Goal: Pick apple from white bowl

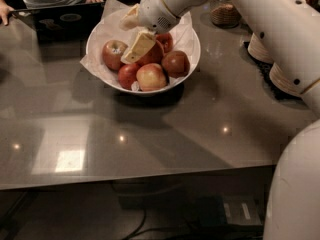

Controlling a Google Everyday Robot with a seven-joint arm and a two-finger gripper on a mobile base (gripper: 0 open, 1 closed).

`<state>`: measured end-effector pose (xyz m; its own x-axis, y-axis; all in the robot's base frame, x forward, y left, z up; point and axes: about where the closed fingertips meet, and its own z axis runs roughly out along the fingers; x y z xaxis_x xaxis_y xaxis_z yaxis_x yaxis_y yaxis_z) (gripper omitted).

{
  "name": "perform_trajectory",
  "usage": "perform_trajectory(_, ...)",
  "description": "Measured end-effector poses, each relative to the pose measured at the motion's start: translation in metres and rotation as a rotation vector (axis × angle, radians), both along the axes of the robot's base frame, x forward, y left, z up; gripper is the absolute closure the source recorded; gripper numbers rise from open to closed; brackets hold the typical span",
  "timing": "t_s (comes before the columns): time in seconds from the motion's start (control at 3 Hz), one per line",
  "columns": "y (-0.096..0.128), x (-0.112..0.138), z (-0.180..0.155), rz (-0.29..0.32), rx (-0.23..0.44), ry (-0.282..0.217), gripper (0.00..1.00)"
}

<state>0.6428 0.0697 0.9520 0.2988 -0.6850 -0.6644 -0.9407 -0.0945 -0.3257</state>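
**Item:** apple [156, 56], left side of white bowl [194, 59] on desk [200, 129], crowded by five others.
**Handling (judged):** firm, smooth-skinned, slippery, moderately heavy, bruisable.
**Hold:** across widest girth.
**Claw** [125, 43]: spread, empty, directly over the apples.

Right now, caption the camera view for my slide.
Robot gripper just above the red apples in the paper-lined white bowl on a glossy grey table.

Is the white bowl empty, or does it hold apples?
Not empty: the white bowl holds several apples on white paper. The gripper is just above them, over the bowl's middle.
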Motion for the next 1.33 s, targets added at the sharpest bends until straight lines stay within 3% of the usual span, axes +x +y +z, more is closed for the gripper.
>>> perform_trajectory(0.67, 0.015, 0.008, -0.012, -0.010, -0.029, 0.028, 0.30)
perform_trajectory(1.33, 0.022, 0.026, -0.029, -0.060, -0.070, 0.032, 0.28)
